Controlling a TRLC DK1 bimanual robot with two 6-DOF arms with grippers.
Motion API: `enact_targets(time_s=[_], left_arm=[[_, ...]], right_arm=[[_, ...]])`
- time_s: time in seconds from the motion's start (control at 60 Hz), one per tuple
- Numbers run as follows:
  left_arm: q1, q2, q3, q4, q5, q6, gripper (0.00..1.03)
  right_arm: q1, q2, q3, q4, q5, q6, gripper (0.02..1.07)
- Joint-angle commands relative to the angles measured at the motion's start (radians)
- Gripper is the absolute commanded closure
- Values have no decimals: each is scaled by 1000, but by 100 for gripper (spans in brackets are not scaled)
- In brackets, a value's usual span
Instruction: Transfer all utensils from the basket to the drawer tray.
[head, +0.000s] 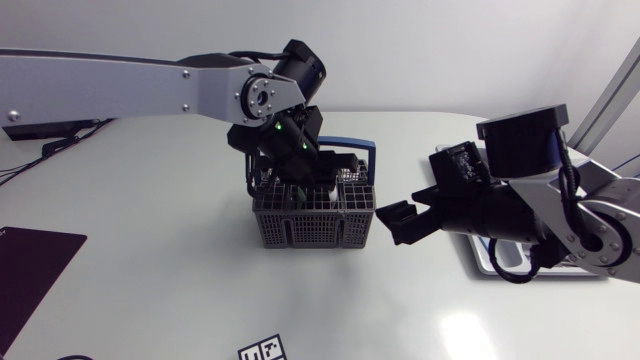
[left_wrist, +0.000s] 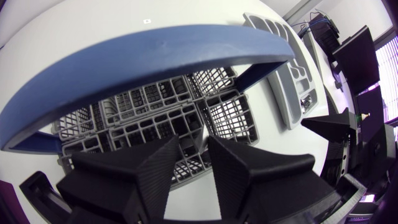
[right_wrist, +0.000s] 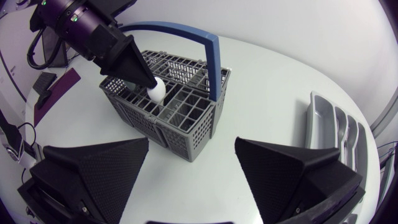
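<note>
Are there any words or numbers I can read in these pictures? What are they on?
There are no words or numbers that can be read.
Black-and-white square marker on the table: it is a block pattern, not letters.
Tiny mark on the table in the left wrist view: too small to read.
Basket and drawer tray: no print shows on them.

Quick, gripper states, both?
Left gripper: open, over the basket, tips by a white utensil.
Right gripper: open, empty.
</note>
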Motion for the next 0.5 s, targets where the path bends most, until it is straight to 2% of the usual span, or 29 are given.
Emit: enact_targets(time_s=[0.0, 0.117, 0.2, 0.283, 0.483], left_arm=[[-13, 28, 19, -13, -10, 0, 78], [-22, 30, 22, -13, -10, 1, 79], [-25, 33, 23, -13, -10, 0, 88], [-28, 37, 29, -13, -10, 0, 91], [-39, 54, 51, -42, -10, 4, 93]], right_arm=[[6, 1, -32, 10, 6, -11, 7], [8, 2, -34, 12, 6, -11, 7], [8, 4, -34, 13, 6, -11, 7], [8, 2, -34, 13, 6, -11, 7], [8, 2, -35, 13, 6, -11, 7]])
